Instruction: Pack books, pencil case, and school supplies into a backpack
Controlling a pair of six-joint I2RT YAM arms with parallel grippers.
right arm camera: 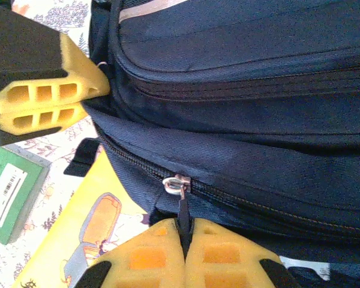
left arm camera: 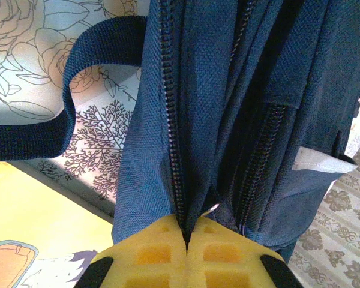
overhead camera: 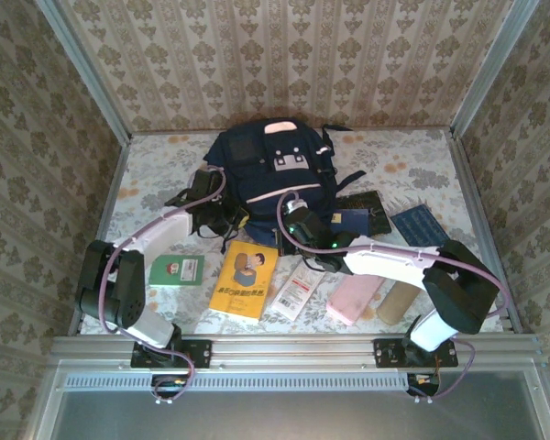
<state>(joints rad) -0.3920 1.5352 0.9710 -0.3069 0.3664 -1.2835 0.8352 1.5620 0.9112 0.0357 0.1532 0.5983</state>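
Beige damask-patterned walls (overhead camera: pixel 284 55) on three sides, a pale floral tablecloth (overhead camera: pixel 422 165), an aluminium rail (overhead camera: pixel 293 346) along the near edge.

No wording reads clearly. The yellow paperback (overhead camera: pixel 245 279) carries a line of dark characters beneath its cartoon figure, too small to make out. The white packet (overhead camera: pixel 293 293) bears red print, likewise illegible. The green booklet (right arm camera: pixel 24 204) shows a white label with a barcode, its digits blurred.

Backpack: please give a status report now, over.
Left gripper shut on fabric of backpack. Right gripper shut on zipper pull. Yellow book beside backpack, unpacked.
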